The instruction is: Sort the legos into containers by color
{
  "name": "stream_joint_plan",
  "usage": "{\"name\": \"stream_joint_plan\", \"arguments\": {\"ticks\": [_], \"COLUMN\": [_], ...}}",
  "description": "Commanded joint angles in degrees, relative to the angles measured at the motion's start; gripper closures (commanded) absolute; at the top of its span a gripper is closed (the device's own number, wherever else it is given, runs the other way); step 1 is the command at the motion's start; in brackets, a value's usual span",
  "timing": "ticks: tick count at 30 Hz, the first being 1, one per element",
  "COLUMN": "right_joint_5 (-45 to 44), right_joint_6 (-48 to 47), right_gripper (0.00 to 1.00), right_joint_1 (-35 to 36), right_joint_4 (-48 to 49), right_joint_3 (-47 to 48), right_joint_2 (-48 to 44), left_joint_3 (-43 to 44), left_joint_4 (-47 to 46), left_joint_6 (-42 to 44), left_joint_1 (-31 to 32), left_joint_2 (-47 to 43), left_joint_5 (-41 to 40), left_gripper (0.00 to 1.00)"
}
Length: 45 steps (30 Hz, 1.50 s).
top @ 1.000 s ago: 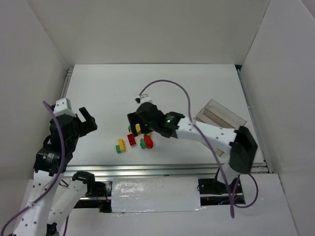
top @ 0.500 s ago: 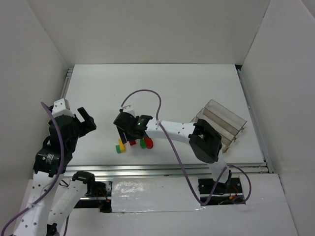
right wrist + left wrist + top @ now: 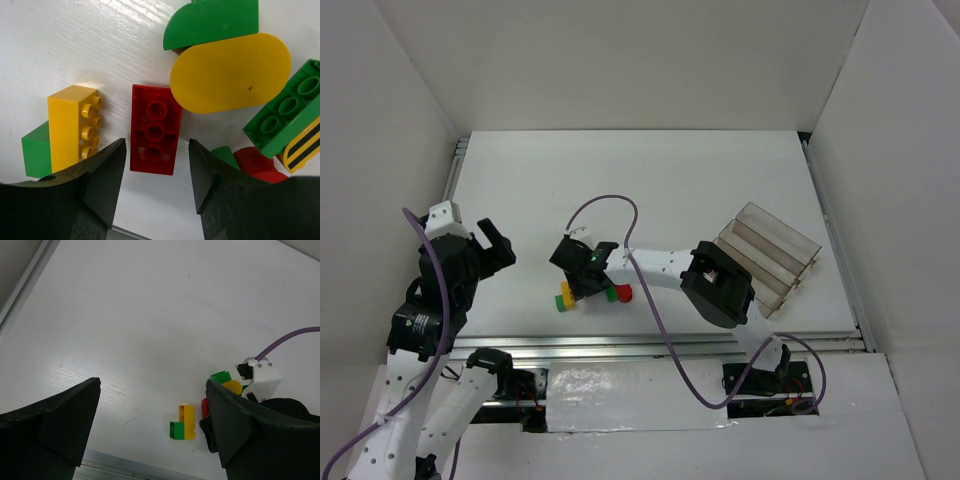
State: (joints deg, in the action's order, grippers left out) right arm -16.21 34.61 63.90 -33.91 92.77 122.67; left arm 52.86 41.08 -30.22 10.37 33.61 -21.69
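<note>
Legos clustered on the white table [image 3: 670, 180], near edge, left of centre.
Red brick [image 3: 154, 120]: oblong, three round sockets showing on top.
Left of it, yellow studded brick [image 3: 72, 127] joined to a green brick [image 3: 35, 150].
Right of it, a yellow oval piece [image 3: 230, 72], a green rounded piece [image 3: 212, 22] and a green oblong brick [image 3: 290, 112].
Right gripper [image 3: 156, 145]: fingers straddle the red brick, gaps both sides, not gripping.
Left gripper [image 3: 152, 390]: spread wide, nothing held, left of the pile.
Clear three-compartment tray [image 3: 770, 255]: right side, well apart from the bricks.
</note>
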Motion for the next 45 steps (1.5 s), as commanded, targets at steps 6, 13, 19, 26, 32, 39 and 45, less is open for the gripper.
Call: {"name": "stream_joint_plan", "arguments": {"ticks": [6, 13, 19, 26, 32, 39, 45], "right_joint_5": [0.3, 0.4, 1.5, 3.1, 6.1, 13.0, 13.0], "right_joint_6": [-0.5, -0.8, -1.6, -7.2, -18.8, -31.9, -30.8], "right_gripper": [0.48, 0.64, 0.88, 1.0, 1.0, 1.0, 1.0], "right_joint_1": [0.1, 0.2, 0.2, 0.0, -8.6, -35.5, -42.0], "right_joint_4": [1.6, 2.1, 2.9, 9.4, 8.2, -4.8, -9.7], "right_joint_3": [3.0, 2.4, 1.6, -6.7, -21.5, -31.5, -30.3], "right_joint_2": [1.0, -0.4, -3.5, -18.4, -36.9, -52.9, -53.5], "left_joint_3": [0.6, 0.6, 0.5, 0.6, 0.5, 0.4, 0.6], "left_joint_4": [-1.9, -2.1, -2.0, -1.9, -2.1, -2.5, -2.3], "left_joint_6": [0.5, 0.5, 0.5, 0.5, 0.6, 0.8, 0.9], "left_joint_1": [-0.2, -0.2, -0.2, -0.2, -0.1, -0.1, -0.2], "left_joint_2": [-0.3, -0.6, -0.8, -0.9, -1.6, -2.1, -1.1], "left_joint_5": [0.9, 1.0, 1.0, 0.8, 1.1, 2.0, 2.4], "left_gripper": [0.0, 0.0, 0.01, 0.0, 0.01, 0.01, 0.01]}}
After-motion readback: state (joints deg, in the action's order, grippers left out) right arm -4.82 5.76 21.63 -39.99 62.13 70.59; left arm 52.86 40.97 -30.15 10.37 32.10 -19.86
